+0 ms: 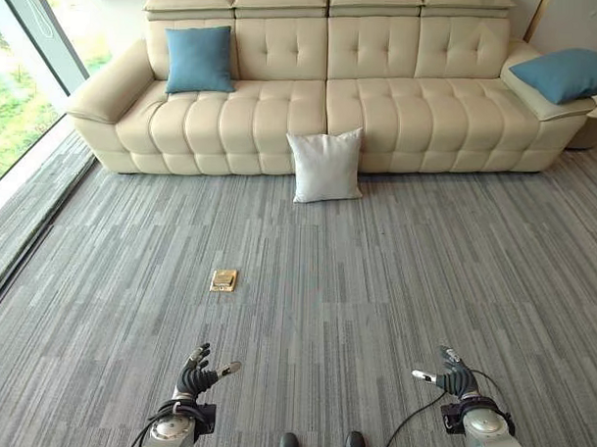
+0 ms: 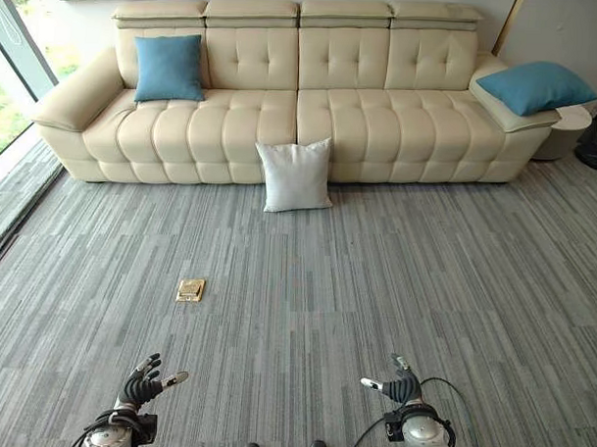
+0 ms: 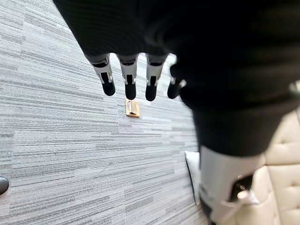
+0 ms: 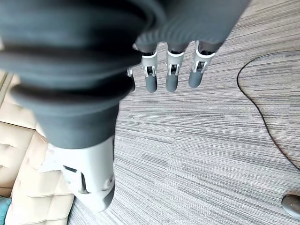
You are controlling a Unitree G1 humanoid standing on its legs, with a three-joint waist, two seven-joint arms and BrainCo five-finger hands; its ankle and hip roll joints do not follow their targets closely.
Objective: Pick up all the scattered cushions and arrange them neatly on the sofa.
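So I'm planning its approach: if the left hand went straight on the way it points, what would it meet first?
Probably nothing soon: the left hand points over bare carpet, towards the brass floor plate; the sofa lies beyond.

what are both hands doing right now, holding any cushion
Left hand: open, fingers straight, holding nothing.
Right hand: open, fingers straight, holding nothing.
The white cushion stands on the carpet against the sofa.

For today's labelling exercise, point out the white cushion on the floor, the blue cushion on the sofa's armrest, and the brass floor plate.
white cushion [image 1: 325, 166], left eye view, middle of its front face.
blue cushion [image 1: 572, 73], left eye view, middle of its top face.
brass floor plate [image 1: 223, 280], left eye view, centre of the plate.
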